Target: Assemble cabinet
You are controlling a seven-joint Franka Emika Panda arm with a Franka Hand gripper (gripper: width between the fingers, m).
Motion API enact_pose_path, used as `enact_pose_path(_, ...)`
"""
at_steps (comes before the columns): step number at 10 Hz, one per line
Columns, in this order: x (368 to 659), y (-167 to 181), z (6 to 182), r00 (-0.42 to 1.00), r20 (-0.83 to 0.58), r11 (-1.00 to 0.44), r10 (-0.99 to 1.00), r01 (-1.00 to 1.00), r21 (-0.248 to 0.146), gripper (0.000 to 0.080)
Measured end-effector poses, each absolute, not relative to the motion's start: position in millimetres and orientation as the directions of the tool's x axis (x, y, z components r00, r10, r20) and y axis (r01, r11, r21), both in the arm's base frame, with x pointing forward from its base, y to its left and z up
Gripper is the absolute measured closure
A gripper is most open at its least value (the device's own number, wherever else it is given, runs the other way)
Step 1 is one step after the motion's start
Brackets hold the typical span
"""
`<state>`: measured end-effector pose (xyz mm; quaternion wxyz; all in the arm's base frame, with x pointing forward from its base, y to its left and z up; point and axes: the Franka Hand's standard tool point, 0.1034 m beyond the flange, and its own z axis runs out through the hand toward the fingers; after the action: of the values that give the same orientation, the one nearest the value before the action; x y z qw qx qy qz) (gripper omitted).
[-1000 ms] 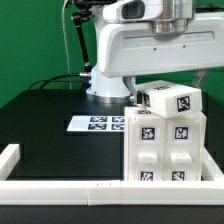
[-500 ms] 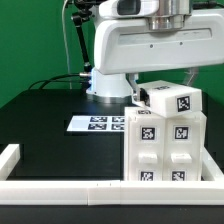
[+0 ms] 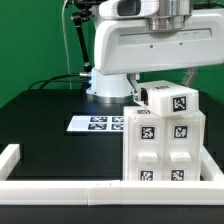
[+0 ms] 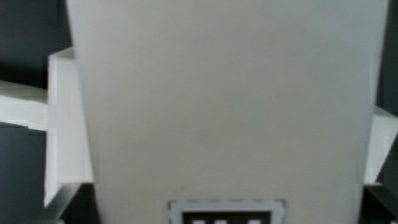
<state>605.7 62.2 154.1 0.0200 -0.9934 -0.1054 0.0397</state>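
The white cabinet body [image 3: 165,150] stands at the exterior view's right, against the front rail, with several tags on its face. A smaller white tagged block [image 3: 172,100] sits on top of it, slightly tilted. My gripper [image 3: 166,86] comes down on this block from above, mostly hidden by the arm's white housing; one dark finger [image 3: 189,74] shows. In the wrist view the white block [image 4: 222,100] fills the space between the jaws, with a tag [image 4: 226,213] at its edge. The gripper looks shut on the block.
The marker board [image 3: 95,123] lies on the black table near the robot base [image 3: 105,85]. White border rails run along the front [image 3: 90,187] and the left [image 3: 10,153]. A green backdrop stands behind.
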Motion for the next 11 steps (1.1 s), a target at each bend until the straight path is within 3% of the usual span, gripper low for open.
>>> enact_pose_path(1, 600.4, 65.9, 153.8, 0.979, -0.12, -0.986, 0.166, 0.163, -0.029, 0.0242)
enact_pose_path(8, 577.9, 74.6, 150.2, 0.865, -0.492, -0.995, 0.1, 0.102, -0.023, 0.0242)
enact_pose_path(11, 578.9, 75.1, 150.4, 0.865, -0.491, -0.994, 0.104, 0.105, -0.024, 0.0242)
